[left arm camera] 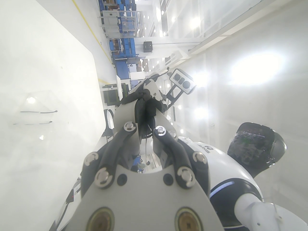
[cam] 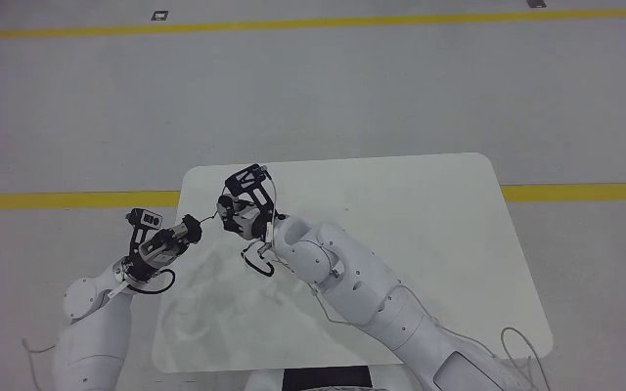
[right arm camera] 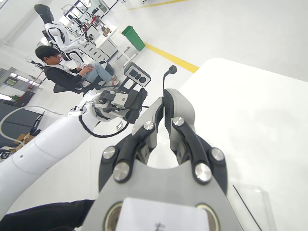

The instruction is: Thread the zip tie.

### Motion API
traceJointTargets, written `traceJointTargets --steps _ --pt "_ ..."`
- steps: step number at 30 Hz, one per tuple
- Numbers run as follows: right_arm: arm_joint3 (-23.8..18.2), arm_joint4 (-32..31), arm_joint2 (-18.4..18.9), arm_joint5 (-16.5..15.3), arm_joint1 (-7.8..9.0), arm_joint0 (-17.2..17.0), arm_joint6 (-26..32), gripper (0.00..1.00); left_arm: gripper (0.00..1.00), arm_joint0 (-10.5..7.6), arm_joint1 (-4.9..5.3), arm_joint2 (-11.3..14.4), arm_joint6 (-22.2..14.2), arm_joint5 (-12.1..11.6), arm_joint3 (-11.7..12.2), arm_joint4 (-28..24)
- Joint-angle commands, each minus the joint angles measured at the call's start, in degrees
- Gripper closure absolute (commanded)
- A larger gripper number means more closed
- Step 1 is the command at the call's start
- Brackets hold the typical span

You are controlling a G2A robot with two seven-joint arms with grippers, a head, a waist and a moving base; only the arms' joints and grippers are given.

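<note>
Right gripper and left gripper are together gripping one black plastic zip tie in the air.
Both pairs of fingers are pressing closed on it. The right ones are clamping the strap, with its square head sticking out past their tips, while the left ones are pinching the thin tail just beside them. The two grippers are meeting tip to tip at the left edge of the single white rounded table, toward its far corner. On that table one clear plastic tray is holding two spare black zip ties, lying side by side.
</note>
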Motion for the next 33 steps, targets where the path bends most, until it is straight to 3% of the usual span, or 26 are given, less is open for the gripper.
traceJointTargets --steps 1,13,33 --pt "0.14 0.28 -0.02 0.05 -0.04 -0.05 0.11 1.00 1.00 0.00 0.00 0.00 0.00 0.00 0.00 0.00" --pt "1.17 3.55 0.02 -0.25 -0.50 0.21 0.12 1.00 1.00 0.00 0.00 0.00 0.00 0.00 0.00 0.00" --pt "2.14 7.07 0.78 4.21 -1.13 -0.42 -0.84 1.00 1.00 0.00 0.00 0.00 0.00 0.00 0.00 0.00"
